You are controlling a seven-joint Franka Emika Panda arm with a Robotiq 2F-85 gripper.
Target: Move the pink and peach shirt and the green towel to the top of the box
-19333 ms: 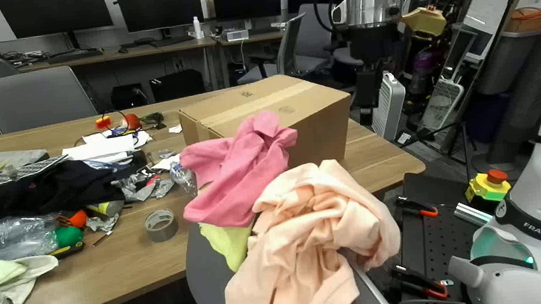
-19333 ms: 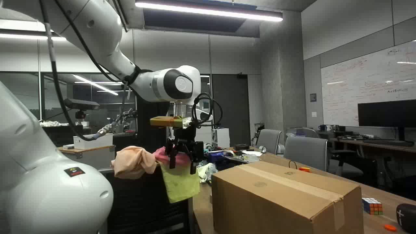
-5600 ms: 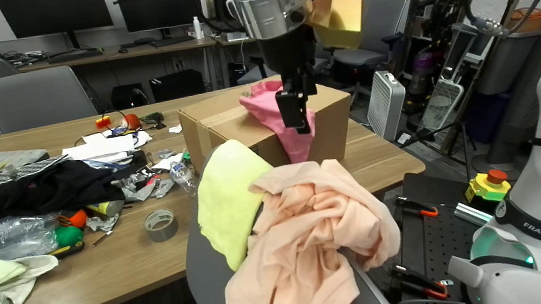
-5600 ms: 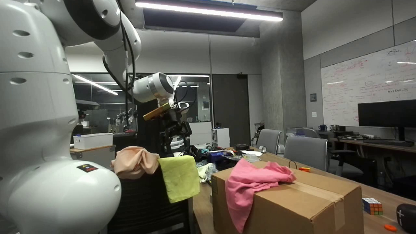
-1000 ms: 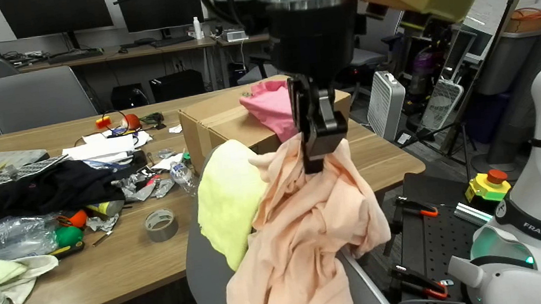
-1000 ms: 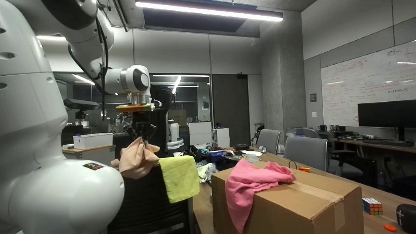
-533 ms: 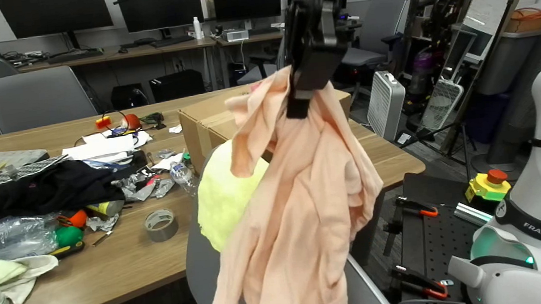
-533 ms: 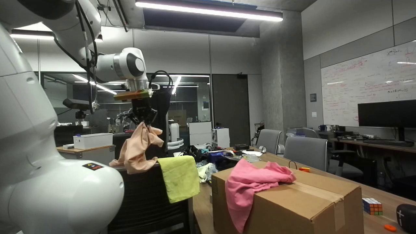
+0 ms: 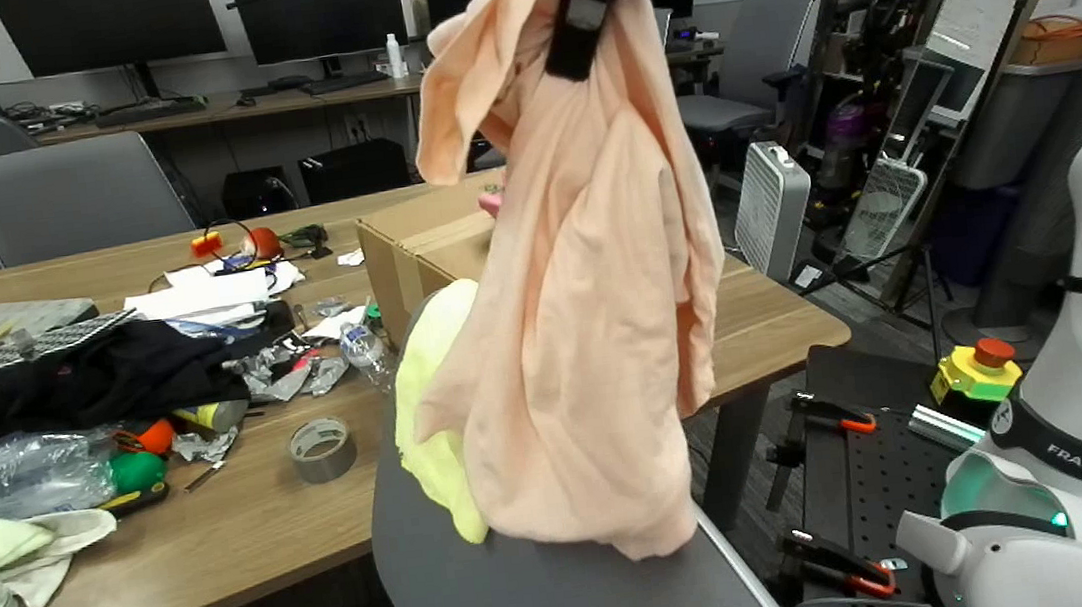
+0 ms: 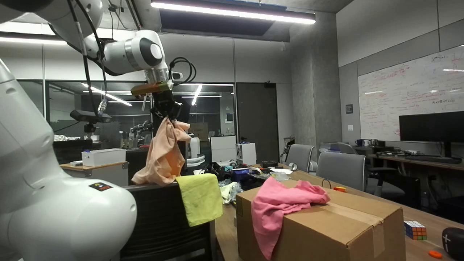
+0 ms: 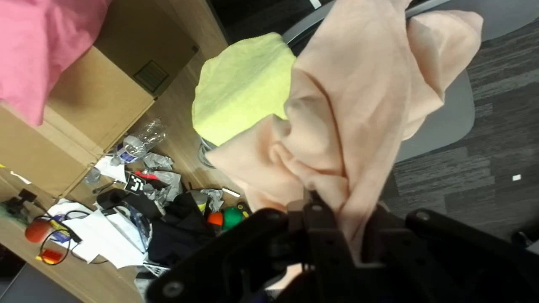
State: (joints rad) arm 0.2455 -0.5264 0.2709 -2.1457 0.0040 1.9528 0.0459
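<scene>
The peach shirt [image 10: 165, 152] hangs in long folds from my gripper [image 10: 170, 117], whose jaws are shut on its upper part. In the wrist view the cloth [image 11: 358, 92] is pinched between the dark fingers [image 11: 320, 227]. Its lower end still meets the top of the chair back in an exterior view. A yellow-green towel [image 10: 201, 199] drapes over that chair back, partly covered by the shirt in an exterior view [image 9: 440, 445]. The pink shirt [image 10: 286, 199] lies on top of the cardboard box [image 10: 326, 232], one corner drooping down its side.
The grey chair [image 9: 581, 591] stands between the robot base and the wooden table [image 9: 764, 320]. Left of the box lie a water bottle [image 9: 365, 350], a tape roll [image 9: 323, 450], black cloth [image 9: 87, 386] and papers. A puzzle cube [image 10: 415, 230] sits beyond the box.
My gripper has risen and pulled the peach shirt upward, stretching it into a hanging drape. Earlier, the pink shirt went from the chair back to the box top. The green towel stays on the chair.
</scene>
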